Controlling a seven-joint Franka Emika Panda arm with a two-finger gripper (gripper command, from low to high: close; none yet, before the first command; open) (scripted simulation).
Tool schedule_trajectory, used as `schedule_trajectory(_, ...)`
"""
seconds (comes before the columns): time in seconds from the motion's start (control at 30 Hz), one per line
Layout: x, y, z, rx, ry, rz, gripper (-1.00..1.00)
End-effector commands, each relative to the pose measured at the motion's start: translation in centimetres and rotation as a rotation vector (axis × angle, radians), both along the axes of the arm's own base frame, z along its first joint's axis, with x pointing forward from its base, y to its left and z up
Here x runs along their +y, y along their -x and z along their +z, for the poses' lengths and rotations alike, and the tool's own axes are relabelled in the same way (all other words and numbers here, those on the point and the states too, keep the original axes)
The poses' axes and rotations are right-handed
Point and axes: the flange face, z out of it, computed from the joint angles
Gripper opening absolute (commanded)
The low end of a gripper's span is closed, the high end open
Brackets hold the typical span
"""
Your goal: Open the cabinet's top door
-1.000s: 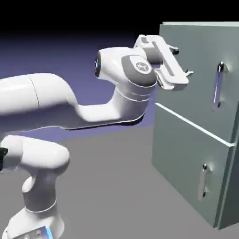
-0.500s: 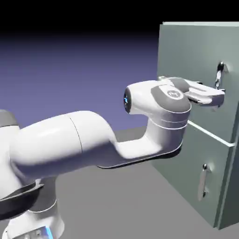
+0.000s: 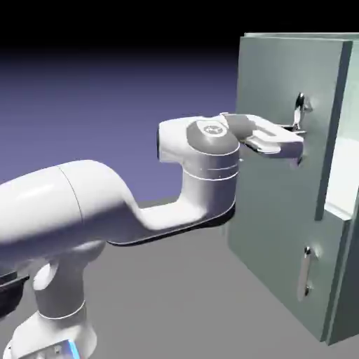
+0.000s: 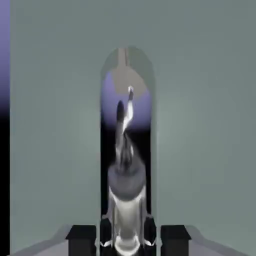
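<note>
The gripper (image 3: 297,137) is clamped on the top door's handle (image 3: 301,112), fingers level and reaching in from the exterior view's left. In the hand view the shiny bar (image 4: 125,165) runs straight up between the two dark fingertips (image 4: 82,239), which are squeezed tight onto it, so that's a proper pinch and not just a hover.

The top door (image 3: 287,126) sits in the upper part of the cabinet (image 3: 336,280), and it's already cracked open: its free edge stands off the front and there's a pale strip of interior showing on the exterior view's right. The lower door (image 3: 280,252) looks flat shut, with its short handle (image 3: 305,272) untouched.

So the grab is done and this is the pulling part, barely started by the look of it. Next move probably wants the hand to follow an arc around the hinge, not a straight tug, with the wrist turning along with the panel. Otherwise the fingers might slide off that slick bar.
</note>
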Motion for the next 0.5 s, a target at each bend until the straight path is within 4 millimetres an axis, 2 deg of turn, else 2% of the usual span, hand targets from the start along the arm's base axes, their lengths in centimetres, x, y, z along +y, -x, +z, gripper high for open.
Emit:
schedule_trajectory(0.0, 0.6, 0.9, 0.0, 0.000, 0.000, -0.023, -1.00)
schedule_trajectory(0.23, 5.2, 6.8, 0.0, 0.000, 0.000, -0.194, -1.00)
schedule_trajectory(0.47, 9.7, 11.0, 0.0, 0.000, 0.000, -0.331, -1.00)
